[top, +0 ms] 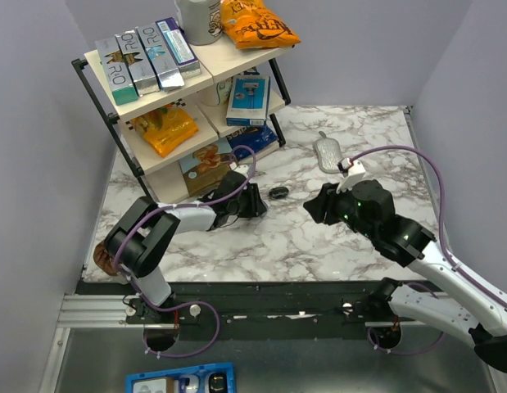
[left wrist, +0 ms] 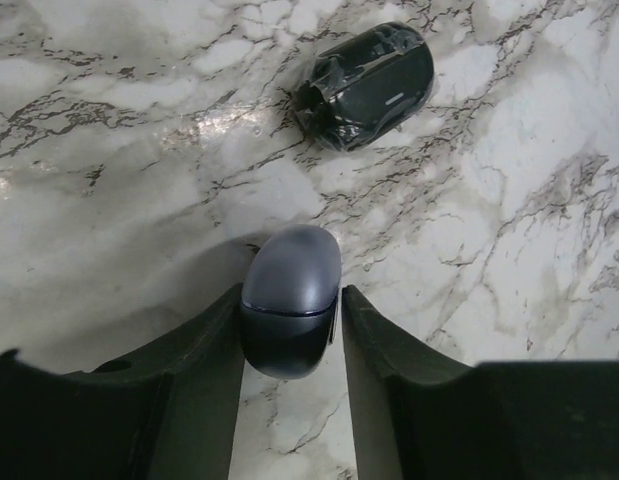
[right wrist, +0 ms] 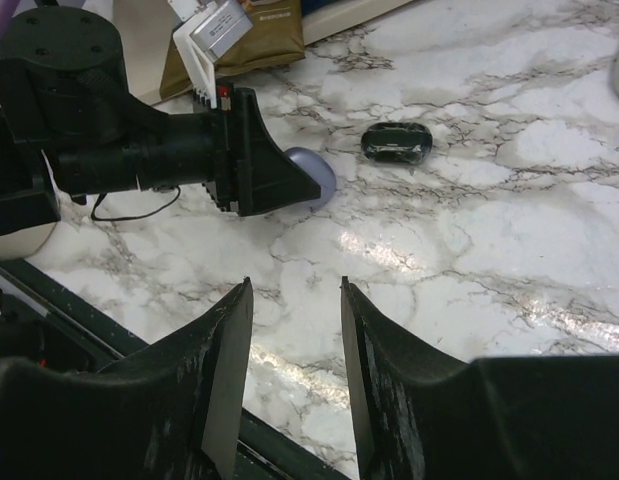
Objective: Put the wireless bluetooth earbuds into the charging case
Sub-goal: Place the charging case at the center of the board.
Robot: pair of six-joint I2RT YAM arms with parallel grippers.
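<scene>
The charging case (left wrist: 291, 285), lavender-blue with its lid down, rests on the marble table (left wrist: 119, 200) between the fingers of my left gripper (left wrist: 292, 292). The left finger touches it and a thin gap shows at the right finger, so the jaws stand slightly open around it. In the right wrist view the case (right wrist: 321, 177) pokes out past the left gripper (right wrist: 259, 165). A glossy black oval object (left wrist: 364, 85) lies just beyond the case. My right gripper (right wrist: 295, 284) hovers open and empty, to the right (top: 314, 209). The earbuds are out of view.
A three-tier shelf rack (top: 187, 90) with boxes and orange snack bags stands at the back left, close behind the left arm. A grey flat object (top: 328, 153) lies at the back right. A brown item (top: 104, 260) sits at the table's left front edge.
</scene>
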